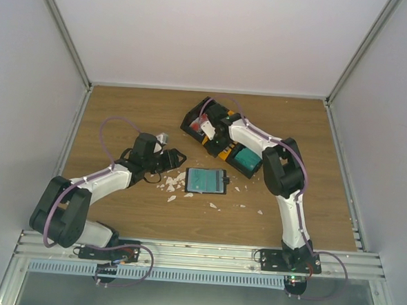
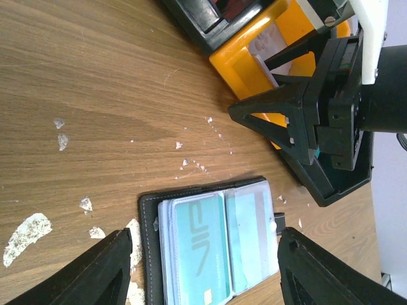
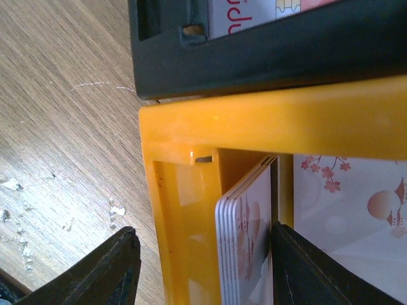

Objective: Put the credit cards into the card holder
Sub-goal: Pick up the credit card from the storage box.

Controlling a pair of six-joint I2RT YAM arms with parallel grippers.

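Toward the far edge of the table [image 1: 117, 209] stand three bins: a black bin [image 1: 194, 121], an orange bin [image 1: 221, 150] and another black bin [image 1: 249, 168]. The right hand [image 3: 203, 234] gapes wide astride stacked pink blossom-printed credit cards [image 3: 245, 254] in the orange bin. Mid-table, the left hand [image 2: 203, 238], equally wide and empty, hovers over the open card holder [image 2: 149, 254], whose one teal card [image 2: 194, 254] reads "VIP".

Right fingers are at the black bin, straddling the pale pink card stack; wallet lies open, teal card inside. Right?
Wrong bin. The right wrist view shows the right arm's fingers at the orange plastic bin, the stack of pale pink blossom-print cards between them. The flat black wallet does lie open with a teal card inside.
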